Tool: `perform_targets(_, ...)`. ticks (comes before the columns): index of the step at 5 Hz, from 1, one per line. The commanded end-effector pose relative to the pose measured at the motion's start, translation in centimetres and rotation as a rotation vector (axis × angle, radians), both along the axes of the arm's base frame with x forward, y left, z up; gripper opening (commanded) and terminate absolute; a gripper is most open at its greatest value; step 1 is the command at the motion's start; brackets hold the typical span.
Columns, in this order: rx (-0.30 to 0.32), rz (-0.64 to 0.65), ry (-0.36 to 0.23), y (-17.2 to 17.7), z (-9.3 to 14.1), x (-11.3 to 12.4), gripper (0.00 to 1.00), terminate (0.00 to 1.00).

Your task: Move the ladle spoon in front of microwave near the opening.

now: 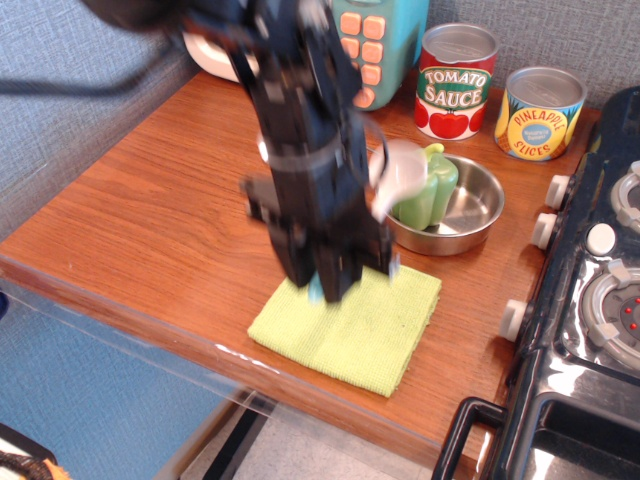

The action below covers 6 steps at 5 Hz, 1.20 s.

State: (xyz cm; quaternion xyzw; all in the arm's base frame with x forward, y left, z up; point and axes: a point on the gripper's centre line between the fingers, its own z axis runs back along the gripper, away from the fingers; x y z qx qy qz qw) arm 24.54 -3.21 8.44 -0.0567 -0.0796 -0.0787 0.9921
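Observation:
My gripper [328,282] is blurred by motion and hangs above the green cloth [362,325], shut on the light blue handle of the ladle spoon [402,168]. The ladle is lifted off the cloth, its white bowl up and to the right, in front of the green pepper. The teal microwave [388,38] with orange-pink buttons stands at the back of the table, behind the arm. Its opening is hidden by the arm; only a bit of white frame [208,55] shows at the left.
A steel bowl [472,218] holding a green pepper [434,190] sits right of the gripper. A tomato sauce can [455,80] and a pineapple slices can [540,112] stand at the back right. A black toy stove [590,300] fills the right edge.

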Motion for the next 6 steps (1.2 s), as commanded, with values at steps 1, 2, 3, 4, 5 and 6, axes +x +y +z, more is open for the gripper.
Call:
perform_targets(1,0.057,0.103,-0.048,6.5,1.3,4.9,0.00,0.00)
perform_targets(2,0.124,0.129,-0.010,10.0,-0.7,7.3,0.00,0.00)
perform_targets(3,0.199,0.216,0.029,12.4,-2.1,8.5,0.00,0.00)
perform_targets(4,0.233,0.263,0.056,14.3,-3.5,10.0,0.00,0.00)
perform_targets(5,0.267,0.265,0.082,15.5,-4.2,11.2,0.00,0.00)
perform_targets(6,0.266,0.212,0.111,16.4,-5.0,12.1,1.00,0.00)
